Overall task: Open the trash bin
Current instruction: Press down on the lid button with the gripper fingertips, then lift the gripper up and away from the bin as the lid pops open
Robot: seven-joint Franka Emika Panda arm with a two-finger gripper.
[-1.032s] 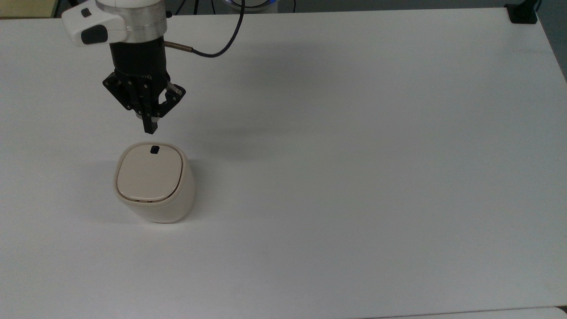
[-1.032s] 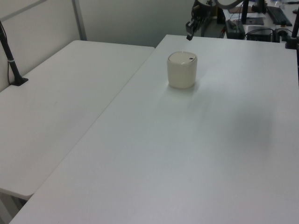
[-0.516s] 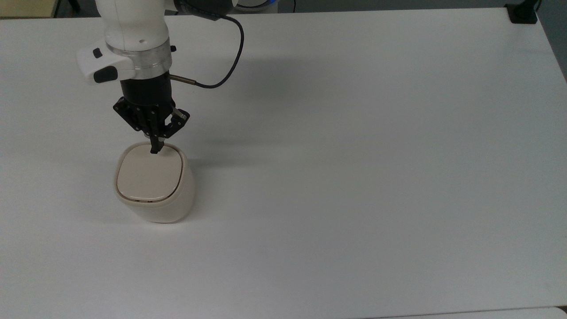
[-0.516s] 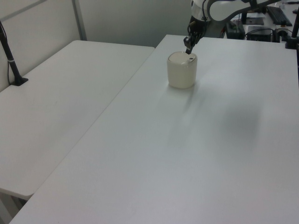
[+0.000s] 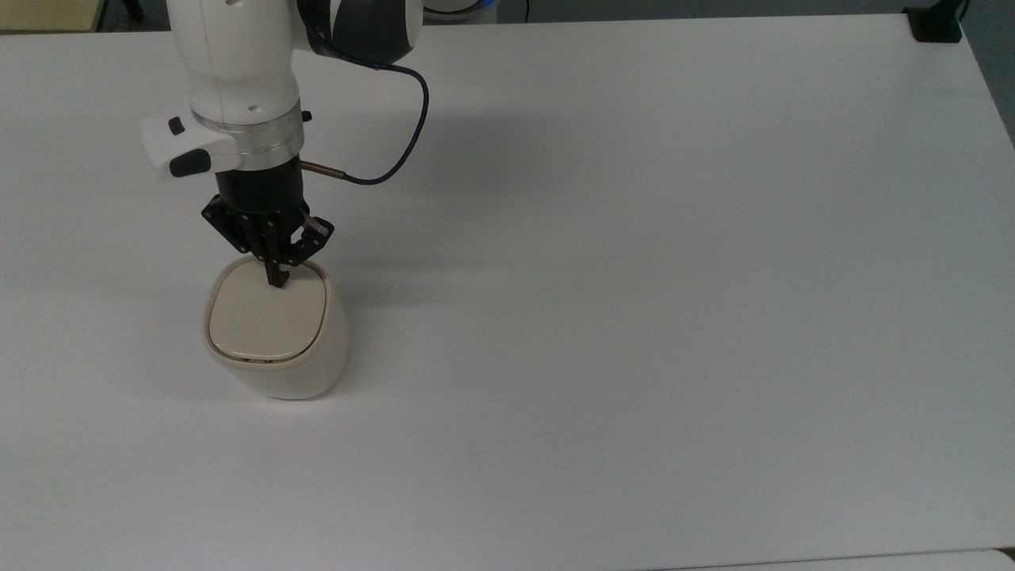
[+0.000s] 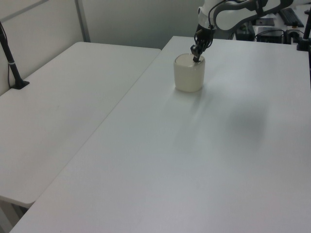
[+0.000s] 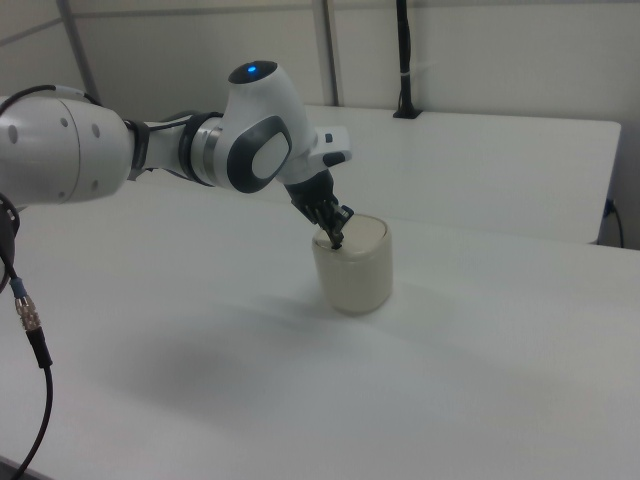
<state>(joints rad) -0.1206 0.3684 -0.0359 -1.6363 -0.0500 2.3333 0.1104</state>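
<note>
Top view: closed black two-finger gripper [image 5: 278,283] presses the rear edge of the small cream-beige plastic trash bin [image 5: 277,335]; lid unopened.

The white arm [image 5: 238,71] reaches in from the far edge at the top view's left and points its wrist almost straight down. In the right view the arm [image 7: 150,150] comes from the right view's left, with a rounded grey-and-white joint carrying a small blue light, then bends down toward the black gripper [image 7: 335,240]. A light grey flange with dark buttons sticks out to the top view's left of the wrist, above a silver ring and a black cylinder. A dark cable loops from the wrist to the top view's right. The gripper [image 5: 277,279] has its two fingers pressed together into one narrow tip, aimed downward. In the left view the gripper [image 6: 196,59] hangs at the far end.
</note>
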